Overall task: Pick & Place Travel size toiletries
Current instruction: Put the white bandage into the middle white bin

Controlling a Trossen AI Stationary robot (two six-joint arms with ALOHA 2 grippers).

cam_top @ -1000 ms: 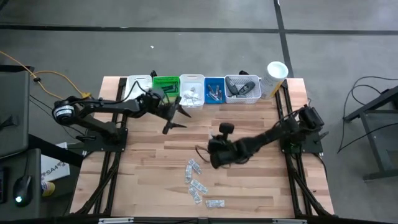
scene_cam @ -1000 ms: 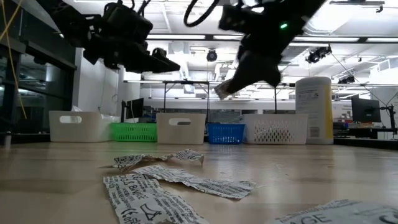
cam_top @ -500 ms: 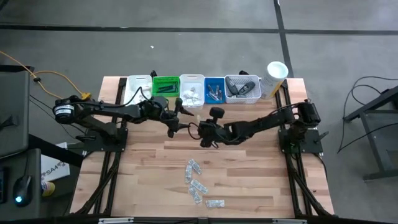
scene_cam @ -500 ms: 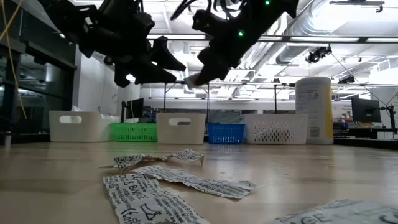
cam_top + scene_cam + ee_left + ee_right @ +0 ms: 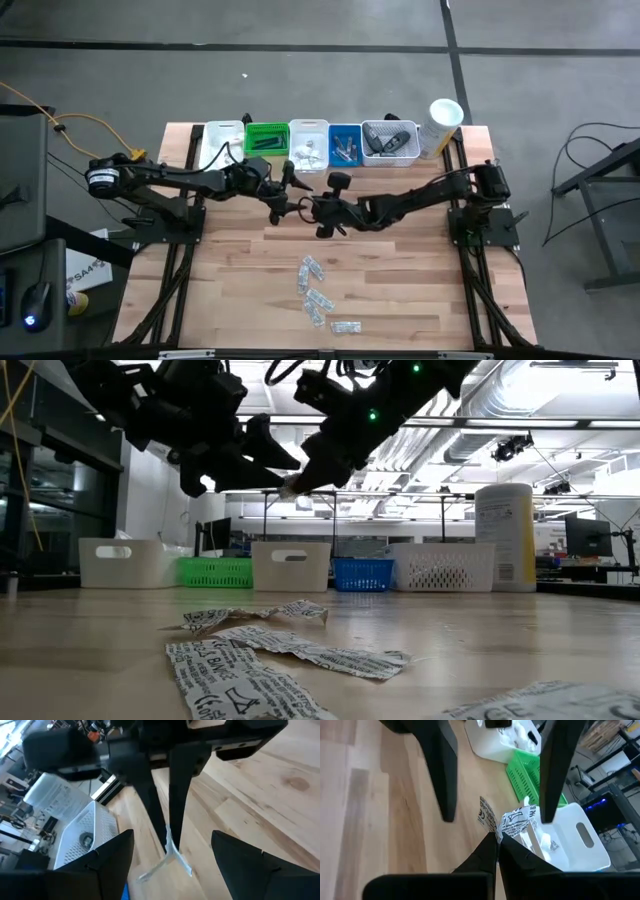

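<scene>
Above the bench (image 5: 400,270), centre of the high frame, the right gripper (image 5: 312,207) pinches 1 sachet (image 5: 516,821) between pressed-together fingers. Facing it, the left gripper (image 5: 288,192) has its fingers (image 5: 447,765) spread on either side of that sachet. 5 sachets (image 5: 318,300) lie at lower centre.

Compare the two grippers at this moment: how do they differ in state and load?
The right gripper is shut on a sachet; the left gripper is open and empty. The right's fingers pinch together; the left's fingers stand apart on either side of that sachet. Both meet above mid-table, before the bins.
</scene>
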